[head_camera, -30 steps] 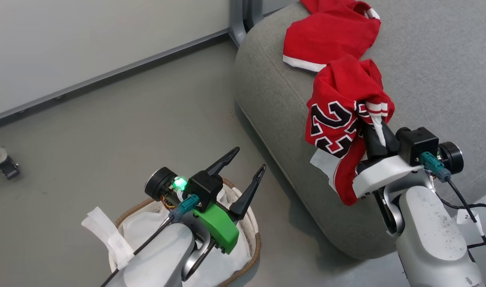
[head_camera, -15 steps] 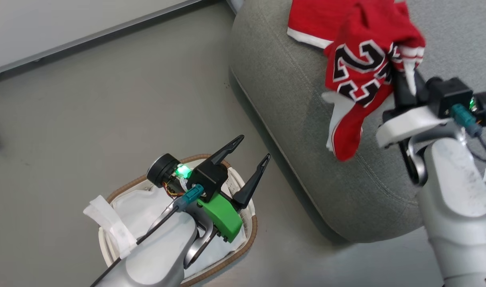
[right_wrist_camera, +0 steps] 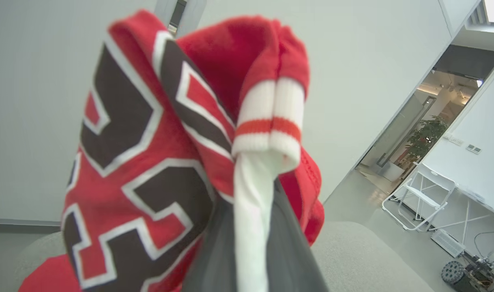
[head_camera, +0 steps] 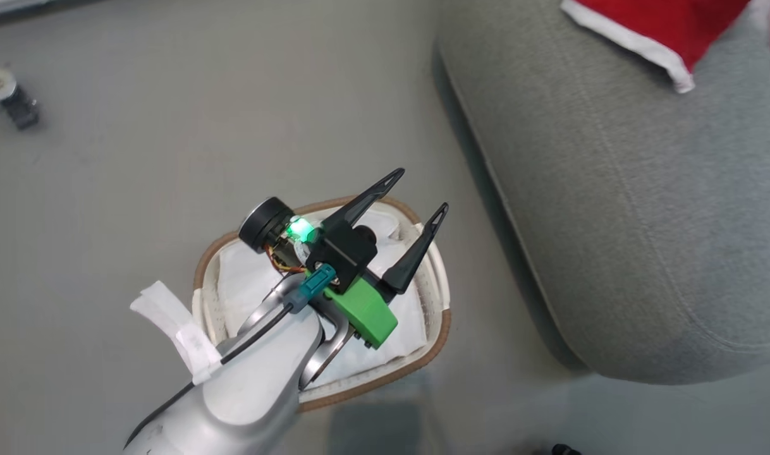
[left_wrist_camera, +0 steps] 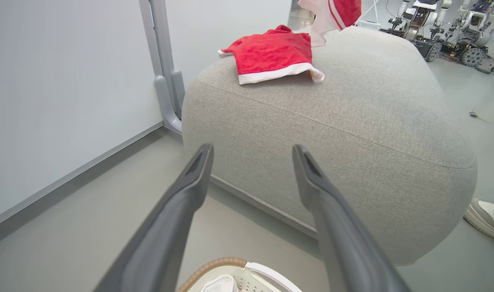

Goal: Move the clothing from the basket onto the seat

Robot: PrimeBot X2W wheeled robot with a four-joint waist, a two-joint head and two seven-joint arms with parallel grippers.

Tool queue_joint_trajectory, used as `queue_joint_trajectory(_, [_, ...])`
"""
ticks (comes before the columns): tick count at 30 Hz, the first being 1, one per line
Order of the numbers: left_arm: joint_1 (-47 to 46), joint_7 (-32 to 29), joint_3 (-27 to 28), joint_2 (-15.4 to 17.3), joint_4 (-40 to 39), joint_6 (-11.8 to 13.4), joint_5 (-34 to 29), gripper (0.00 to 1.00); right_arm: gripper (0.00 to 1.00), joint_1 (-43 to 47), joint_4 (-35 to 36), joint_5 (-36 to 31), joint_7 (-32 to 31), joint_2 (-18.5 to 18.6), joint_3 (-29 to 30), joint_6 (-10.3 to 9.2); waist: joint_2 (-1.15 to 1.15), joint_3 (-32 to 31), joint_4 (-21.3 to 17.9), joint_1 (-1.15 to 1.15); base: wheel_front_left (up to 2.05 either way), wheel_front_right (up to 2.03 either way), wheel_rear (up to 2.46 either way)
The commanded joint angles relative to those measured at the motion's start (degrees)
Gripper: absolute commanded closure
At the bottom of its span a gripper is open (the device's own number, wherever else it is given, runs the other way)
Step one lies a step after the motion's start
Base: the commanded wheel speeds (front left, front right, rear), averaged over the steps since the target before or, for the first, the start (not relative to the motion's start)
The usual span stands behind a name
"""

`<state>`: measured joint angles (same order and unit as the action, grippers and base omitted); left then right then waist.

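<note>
**One jersey down, one aloft**

Head view: the left gripper point(head_camera: 423, 189) hung wide open over the basket point(head_camera: 198, 284), with just white liner point(head_camera: 252, 278) showing and bare grey floor point(head_camera: 138, 158) around.

Left wrist view: one red jersey point(left_wrist_camera: 271, 56) lay at twelve o'clock on the seat point(left_wrist_camera: 332, 134).

Right wrist view: the right gripper point(right_wrist_camera: 253, 211) clamped the numbered jersey point(right_wrist_camera: 149, 162), not yet released, I judged.

basket point(head_camera: 199, 285) left of seat point(head_camera: 612, 221), clothing point(head_camera: 688, 22) on seat

Two pieces of red clothing point(left_wrist_camera: 273, 59), one grey seat point(left_wrist_camera: 332, 134), one basket point(head_camera: 439, 291) beside the seat, one white liner point(head_camera: 252, 284), one shoe point(left_wrist_camera: 484, 217) near the seat, one folding chair point(right_wrist_camera: 419, 194)
</note>
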<state>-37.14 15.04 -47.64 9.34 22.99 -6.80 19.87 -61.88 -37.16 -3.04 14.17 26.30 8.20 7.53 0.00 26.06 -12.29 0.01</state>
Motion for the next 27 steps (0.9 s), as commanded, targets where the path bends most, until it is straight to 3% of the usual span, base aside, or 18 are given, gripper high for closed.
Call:
queue_joint_trajectory(1, [-1.43, 0.19, 0.12, -0.21, -0.37, -0.02, -0.79, 0.00, 1.00, -1.42, -1.34, -1.32, -0.25, 2.28, 0.41, -0.08, 0.00, 5.93, 6.02, -0.01, 0.00, 0.00, 0.00])
queue_joint_trajectory(7, [-2.84, 0.19, -0.66, 0.38, -2.22, -0.01, -2.16, 0.00, 1.00, -3.42, -8.59, -3.76, -1.23, 6.28, 1.50, -0.08, 0.00, 10.42, 9.44, -0.01, 0.00, 0.00, 0.00])
queue_joint_trajectory(17, [-4.12, 0.13, -2.09, 0.08, -5.30, 0.28, -4.22, 0.00, 1.00, -1.17, -19.29, -8.37, -0.03, 3.52, 4.82, -0.08, 0.00, 13.42, 10.23, -0.01, 0.00, 0.00, 0.00])
queue_joint_trajectory(19, [-4.01, 0.13, -2.27, 0.38, -5.03, 0.26, -4.22, 0.00, 0.12, -1.09, -20.56, -8.99, 0.43, 2.08, 5.14, -0.08, 0.00, 13.28, 9.39, -0.01, 0.00, 0.00, 0.00])
queue_joint_trajectory(20, [-3.92, 0.13, -2.46, 0.48, -4.81, 0.22, -4.24, 0.00, 0.00, -1.07, -20.86, -9.03, 0.64, 1.61, 5.16, -0.08, 0.00, 13.08, 9.06, -0.01, 0.00, 0.00, 0.00])
queue_joint_trajectory(27, [-2.62, 0.13, -2.63, 1.21, -3.57, 0.08, -3.31, 0.00, 0.00, 2.40, -19.62, -8.44, 1.04, -1.73, 3.09, -0.08, 0.00, 10.20, 6.34, -0.01, 0.00, 0.00, 0.00])
